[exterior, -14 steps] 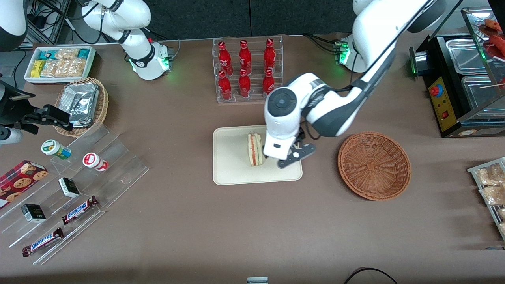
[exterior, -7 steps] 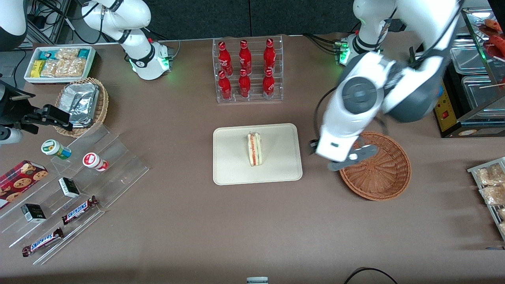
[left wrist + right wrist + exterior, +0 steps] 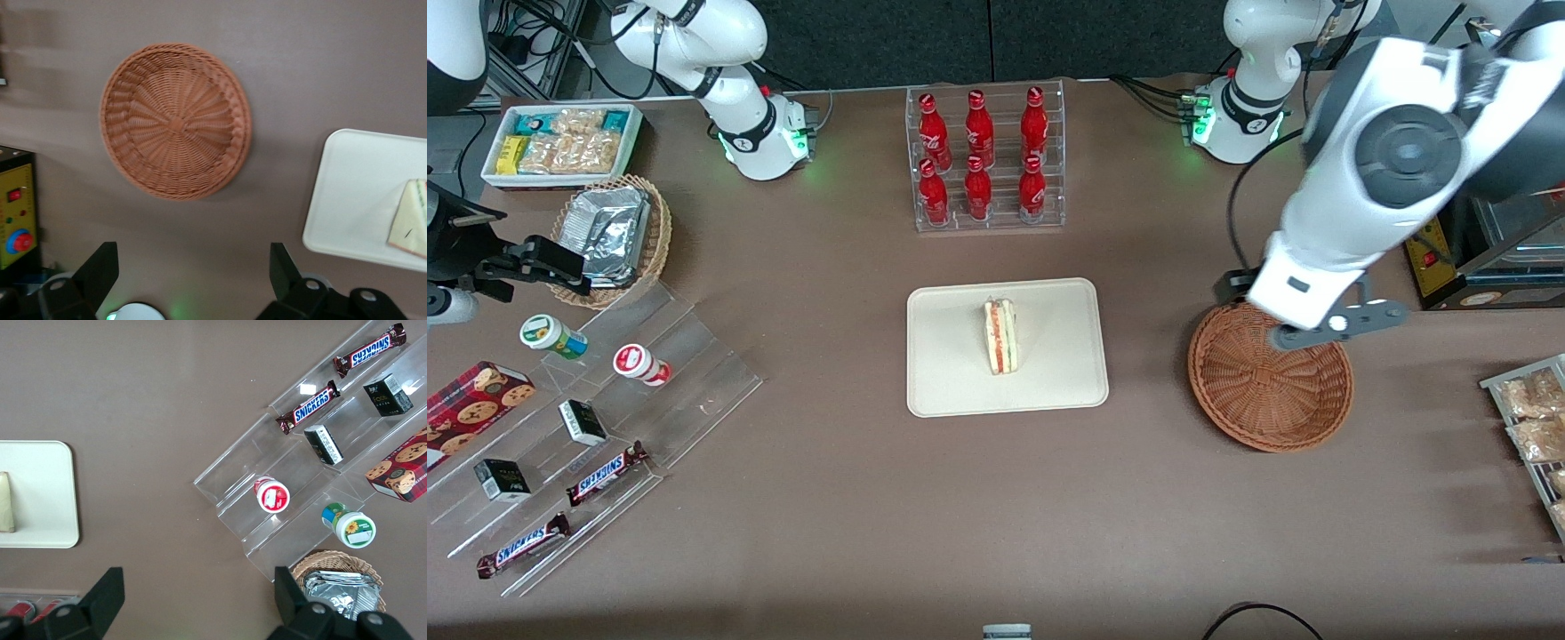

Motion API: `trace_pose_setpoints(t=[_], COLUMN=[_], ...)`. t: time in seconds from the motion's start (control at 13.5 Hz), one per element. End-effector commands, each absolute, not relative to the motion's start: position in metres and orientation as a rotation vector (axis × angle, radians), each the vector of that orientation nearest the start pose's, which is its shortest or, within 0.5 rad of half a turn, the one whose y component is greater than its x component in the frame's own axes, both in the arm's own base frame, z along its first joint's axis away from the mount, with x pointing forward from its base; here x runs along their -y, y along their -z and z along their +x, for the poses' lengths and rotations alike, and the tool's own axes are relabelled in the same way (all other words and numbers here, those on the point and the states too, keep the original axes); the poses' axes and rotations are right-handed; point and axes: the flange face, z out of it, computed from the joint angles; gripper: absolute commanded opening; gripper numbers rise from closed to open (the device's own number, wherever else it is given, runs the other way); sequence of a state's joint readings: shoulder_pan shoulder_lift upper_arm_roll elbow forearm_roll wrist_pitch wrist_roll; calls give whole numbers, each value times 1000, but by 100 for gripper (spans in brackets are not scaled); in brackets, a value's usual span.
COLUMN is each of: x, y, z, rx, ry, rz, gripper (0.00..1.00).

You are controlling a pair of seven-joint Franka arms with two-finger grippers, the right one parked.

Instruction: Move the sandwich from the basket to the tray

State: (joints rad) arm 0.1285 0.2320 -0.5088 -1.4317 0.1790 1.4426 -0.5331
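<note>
A: Quick pass, biggest first. The brown table (image 3: 827, 498) fills the front frame. The cream tray (image 3: 951, 373) sits mid-frame. The reddish wicker basket (image 3: 1267, 391) is beside it, toward your working arm's end, well apart from the tray.

B: And the sandwich?

A: The sandwich (image 3: 1001, 336) is on the tray, near its middle, cut edge up, red and green layers showing. The wrist view shows the basket (image 3: 175, 121) with nothing in it, and a corner of the sandwich (image 3: 410, 223) on the tray (image 3: 353, 193). By the look of it the placing is done, and your step now is just pulling clear.

B: What should I watch?

A: Keep the arm high and away from the tray, so you don't nudge the wedge; it stands on a narrow base and would likely tip. Also don't drop into the basket rim, and mind the black case with the yellow panel (image 3: 1427, 244) in the upper part of the frame at your arm's end.

B: Tool?

A: Your gripper (image 3: 1334, 324) hangs above the basket rim on the side farther from the front camera. In the wrist view the gripper (image 3: 192, 253) has its fingers (image 3: 100, 267) spread wide, with nothing between them and touching nothing.
</note>
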Motion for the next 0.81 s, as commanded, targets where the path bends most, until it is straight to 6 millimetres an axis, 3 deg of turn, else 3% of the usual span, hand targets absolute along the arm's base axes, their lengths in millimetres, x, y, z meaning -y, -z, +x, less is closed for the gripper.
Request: trace_pose_setpoints(t=[0.0,0.3,0.52,0.74], x=[121,48,18,12], y=[-592,-622,-626,-625], z=[558,541,534,517], rx=[135,3,-43,-82], ry=[-254,-314,-324,-348], rz=[-3008,-3049,-3056,-3052], gripper=[100,100,100,100])
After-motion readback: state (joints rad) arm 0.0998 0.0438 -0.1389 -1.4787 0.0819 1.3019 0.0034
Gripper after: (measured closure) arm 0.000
